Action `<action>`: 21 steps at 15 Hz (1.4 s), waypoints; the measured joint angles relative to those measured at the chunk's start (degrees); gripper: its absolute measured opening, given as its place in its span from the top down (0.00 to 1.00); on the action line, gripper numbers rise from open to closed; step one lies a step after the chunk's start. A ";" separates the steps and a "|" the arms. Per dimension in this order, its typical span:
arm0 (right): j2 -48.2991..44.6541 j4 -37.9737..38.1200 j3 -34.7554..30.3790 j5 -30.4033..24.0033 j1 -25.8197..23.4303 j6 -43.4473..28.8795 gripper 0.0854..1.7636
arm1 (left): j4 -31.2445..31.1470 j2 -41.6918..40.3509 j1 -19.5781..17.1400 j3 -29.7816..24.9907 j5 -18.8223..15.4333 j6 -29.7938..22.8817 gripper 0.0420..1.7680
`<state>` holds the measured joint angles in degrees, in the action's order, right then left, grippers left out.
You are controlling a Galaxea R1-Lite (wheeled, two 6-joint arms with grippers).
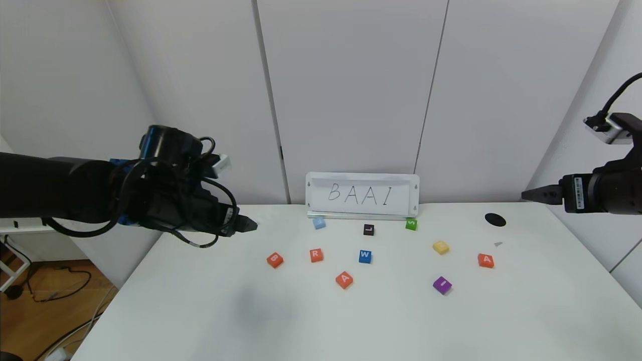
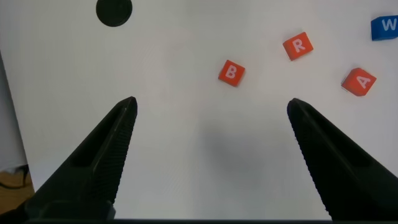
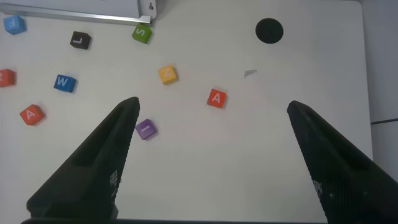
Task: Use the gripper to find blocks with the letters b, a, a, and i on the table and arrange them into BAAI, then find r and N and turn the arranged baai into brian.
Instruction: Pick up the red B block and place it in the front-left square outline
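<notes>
Scattered on the white table (image 1: 200,321) lie the orange-red B block (image 1: 275,259), one orange-red A (image 1: 344,280), a second A (image 1: 485,260) at the right, and the purple I (image 1: 442,285). The orange-red r tile (image 1: 316,255) lies right of B. The yellow N tile (image 1: 440,246) sits between S and the right A. My left gripper (image 2: 211,106) hovers open above the table's left side, short of B (image 2: 231,73). My right gripper (image 3: 211,106) hangs open high at the right, above the right A (image 3: 216,98) and I (image 3: 145,129).
A white sign (image 1: 362,195) reading BAAI stands at the table's back edge. In front of it lie a light blue tile (image 1: 319,223), a black L tile (image 1: 368,229), a green S tile (image 1: 411,224) and a blue W tile (image 1: 364,256). A black hole (image 1: 495,219) is at the back right.
</notes>
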<state>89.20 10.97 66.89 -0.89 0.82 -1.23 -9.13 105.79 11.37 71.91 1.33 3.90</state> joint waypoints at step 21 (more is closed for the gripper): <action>0.93 0.02 0.20 0.02 -0.22 0.01 0.03 | -0.88 22.74 4.19 12.07 -0.73 7.02 0.03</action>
<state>90.13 11.00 67.08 -0.87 0.60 -1.22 -10.01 128.53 15.57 83.98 0.60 10.92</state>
